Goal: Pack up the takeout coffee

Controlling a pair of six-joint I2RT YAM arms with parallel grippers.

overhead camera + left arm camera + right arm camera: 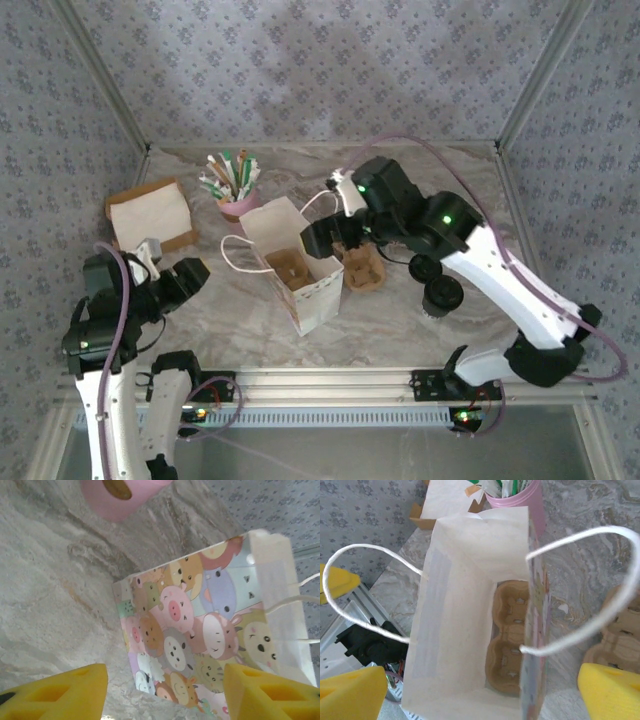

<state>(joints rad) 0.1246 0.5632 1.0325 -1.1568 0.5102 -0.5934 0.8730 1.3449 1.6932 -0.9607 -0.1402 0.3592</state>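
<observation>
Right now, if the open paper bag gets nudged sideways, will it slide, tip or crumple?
Likely light: the paper bag holds a cardboard cup carrier, so it may slide or tip. Its thin walls would probably buckle. The cord handles look floppy.

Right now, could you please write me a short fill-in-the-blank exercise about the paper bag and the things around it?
1. The paper bag stands ____ on the marble table.
2. A cardboard cup carrier lies ____ the bag.
3. The cup of straws behind the bag is ____ in colour.
4. The right fingers, holding nothing, are ____.

Missing words: upright; inside; pink; open.
</observation>
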